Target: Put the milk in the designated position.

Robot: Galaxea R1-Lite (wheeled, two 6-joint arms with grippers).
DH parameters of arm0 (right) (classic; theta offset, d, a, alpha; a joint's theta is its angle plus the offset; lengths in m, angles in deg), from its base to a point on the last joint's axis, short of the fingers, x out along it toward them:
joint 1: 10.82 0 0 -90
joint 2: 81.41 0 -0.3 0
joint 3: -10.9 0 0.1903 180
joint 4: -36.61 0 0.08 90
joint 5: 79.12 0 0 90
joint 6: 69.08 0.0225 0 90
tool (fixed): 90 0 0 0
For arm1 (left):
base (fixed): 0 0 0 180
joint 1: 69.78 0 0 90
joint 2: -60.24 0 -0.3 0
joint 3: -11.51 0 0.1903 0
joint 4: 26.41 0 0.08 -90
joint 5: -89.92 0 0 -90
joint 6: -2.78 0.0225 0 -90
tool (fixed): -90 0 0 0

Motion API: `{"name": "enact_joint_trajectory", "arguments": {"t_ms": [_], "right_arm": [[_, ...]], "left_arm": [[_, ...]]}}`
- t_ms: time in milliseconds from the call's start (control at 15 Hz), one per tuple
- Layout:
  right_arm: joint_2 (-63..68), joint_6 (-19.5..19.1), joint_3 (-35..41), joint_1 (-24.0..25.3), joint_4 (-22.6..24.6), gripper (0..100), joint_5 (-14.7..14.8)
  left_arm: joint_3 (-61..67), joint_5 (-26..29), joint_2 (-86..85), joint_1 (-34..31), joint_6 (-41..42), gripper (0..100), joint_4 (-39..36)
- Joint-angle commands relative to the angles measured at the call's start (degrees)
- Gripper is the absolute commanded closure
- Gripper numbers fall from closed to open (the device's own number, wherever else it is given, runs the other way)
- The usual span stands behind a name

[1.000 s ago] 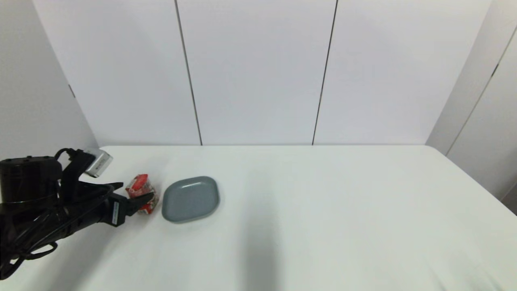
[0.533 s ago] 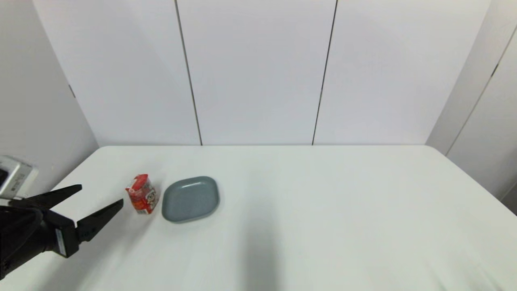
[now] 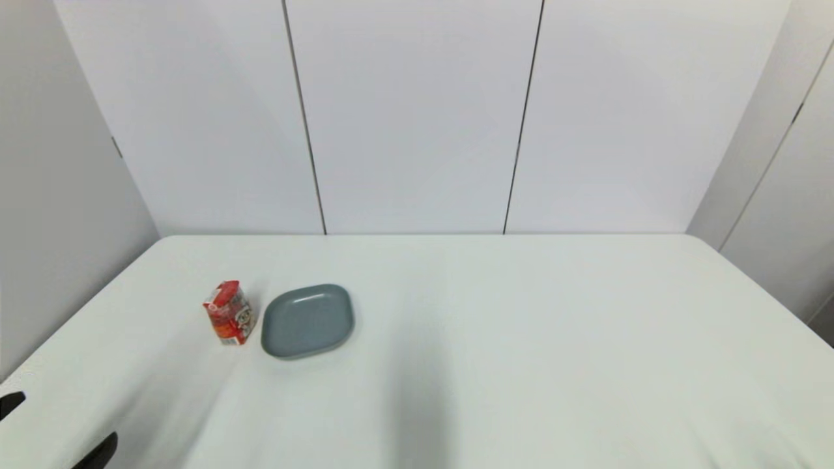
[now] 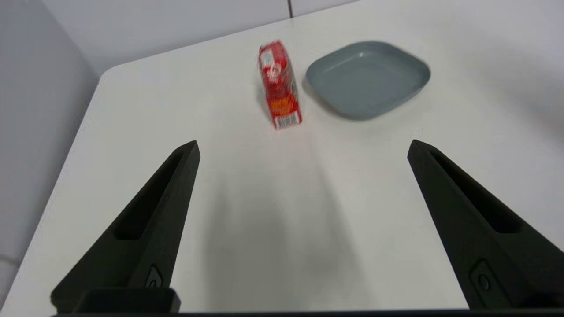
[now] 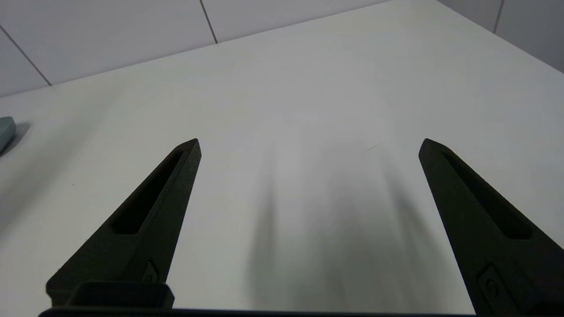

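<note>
The milk, a small red-and-white carton, stands upright on bare white tabletop just left of the grey plate. The left wrist view shows the milk well ahead of my left gripper, which is open and holds nothing. In the head view only the tips of the left gripper show, at the near left corner and far from the carton. My right gripper hangs open and empty over bare table. No mark on the tabletop shows the designated position.
The grey plate is empty; its edge also shows in the right wrist view. The table's left edge runs close to the carton. White wall panels stand behind the table.
My left gripper has let go of the milk and drawn back toward the near left corner, fingers open. The milk and the plate have stayed where they were.
</note>
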Motion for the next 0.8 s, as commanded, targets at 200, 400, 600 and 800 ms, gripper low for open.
{"name": "enact_joint_trajectory", "arguments": {"t_ms": [200, 400, 600, 800], "right_arm": [[0.1, 0.1, 0.0, 0.0, 0.0, 0, 0.0], [0.1, 0.1, 0.1, 0.0, 0.0, 0, 0.0], [0.1, 0.1, 0.0, 0.0, 0.0, 0, 0.0], [0.1, 0.1, 0.1, 0.0, 0.0, 0, 0.0]], "left_arm": [[6.3, 0.2, -10.3, -0.9, 2.3, 0, 1.4], [4.9, -8.3, -18.7, 4.7, 3.8, 0, 10.2], [5.9, -10.4, -25.8, 4.5, 4.0, 0, 10.7], [6.3, -10.4, -25.8, 4.5, 3.3, 0, 9.6]]}}
